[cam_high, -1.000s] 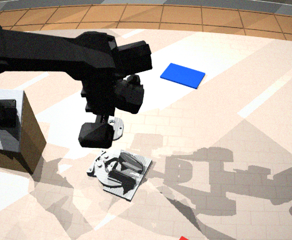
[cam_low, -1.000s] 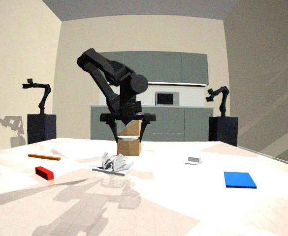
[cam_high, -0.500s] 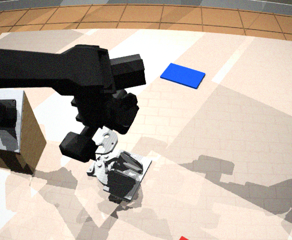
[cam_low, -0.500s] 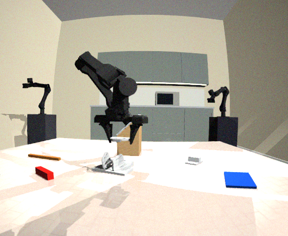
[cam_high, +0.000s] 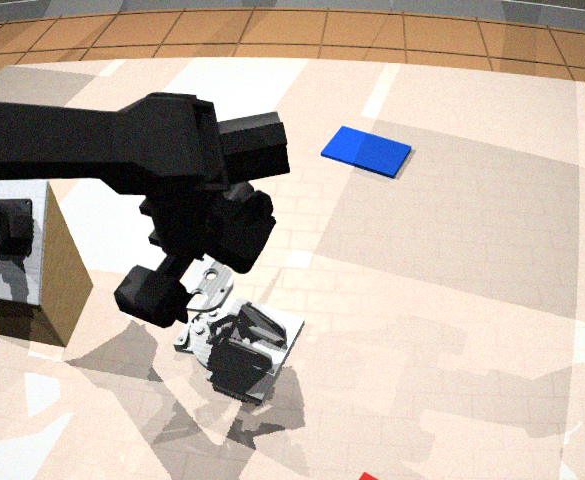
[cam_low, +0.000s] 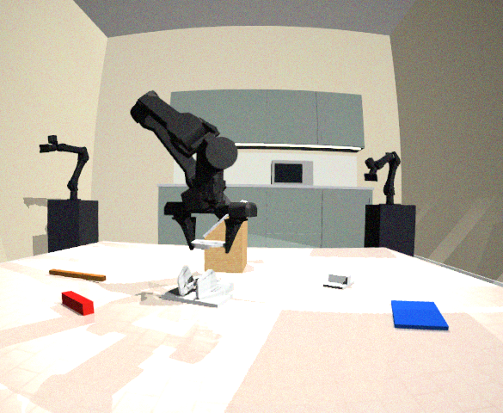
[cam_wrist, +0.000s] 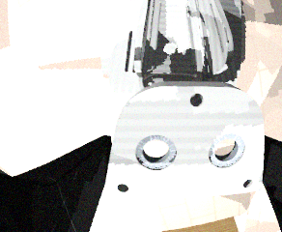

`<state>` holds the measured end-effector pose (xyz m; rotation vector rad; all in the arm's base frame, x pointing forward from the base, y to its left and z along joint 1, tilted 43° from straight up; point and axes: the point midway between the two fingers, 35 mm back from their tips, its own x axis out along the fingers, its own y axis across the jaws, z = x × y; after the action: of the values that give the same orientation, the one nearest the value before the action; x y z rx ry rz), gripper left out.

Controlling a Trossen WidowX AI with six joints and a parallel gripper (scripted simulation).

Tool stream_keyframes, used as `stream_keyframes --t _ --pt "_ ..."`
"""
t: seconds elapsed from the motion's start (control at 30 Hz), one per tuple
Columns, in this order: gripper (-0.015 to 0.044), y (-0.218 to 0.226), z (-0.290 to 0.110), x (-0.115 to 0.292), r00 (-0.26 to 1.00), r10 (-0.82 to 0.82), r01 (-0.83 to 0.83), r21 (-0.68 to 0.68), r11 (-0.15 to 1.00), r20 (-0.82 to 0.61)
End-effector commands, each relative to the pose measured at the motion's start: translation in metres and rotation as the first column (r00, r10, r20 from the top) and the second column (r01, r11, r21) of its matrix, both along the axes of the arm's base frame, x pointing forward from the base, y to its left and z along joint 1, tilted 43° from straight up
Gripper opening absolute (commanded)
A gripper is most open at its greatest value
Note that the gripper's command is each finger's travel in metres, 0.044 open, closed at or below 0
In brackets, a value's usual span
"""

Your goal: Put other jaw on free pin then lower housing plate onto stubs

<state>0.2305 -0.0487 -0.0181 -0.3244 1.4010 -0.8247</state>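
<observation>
My gripper (cam_low: 210, 247) (cam_wrist: 185, 143) is shut on the white housing plate (cam_high: 214, 290) (cam_low: 207, 243) (cam_wrist: 189, 121), one finger at each side edge. The plate has two large ringed holes and several small ones. It is roughly level in the exterior view, in the air above and behind the base (cam_high: 293, 323) (cam_low: 198, 302). Two jaws stand side by side on the base: one dark in shadow (cam_high: 240, 364), one beside it (cam_high: 262, 325). Both show in the wrist view, beyond the plate. A stub (cam_high: 198, 328) shows near the gear ends. Tooth meshing and jaw seating cannot be told.
A wooden block (cam_high: 66, 268) (cam_low: 224, 255) stands behind the base. A blue slab (cam_high: 367, 150) (cam_low: 419, 314), a red bar (cam_low: 76, 303), an orange stick (cam_low: 76, 274) and a small grey-white part (cam_low: 338, 280) lie apart on the table.
</observation>
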Motion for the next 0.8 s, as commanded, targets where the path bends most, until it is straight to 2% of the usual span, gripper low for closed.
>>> stream_keyframes --t 0.0,0.77 --pt "0.0351 -0.001 0.0 0.0 1.0 -0.004 0.004 -0.006 1.0 0.006" --pt "0.0351 0.004 -0.003 -0.011 1.0 -0.012 0.012 -0.006 1.0 0.014"
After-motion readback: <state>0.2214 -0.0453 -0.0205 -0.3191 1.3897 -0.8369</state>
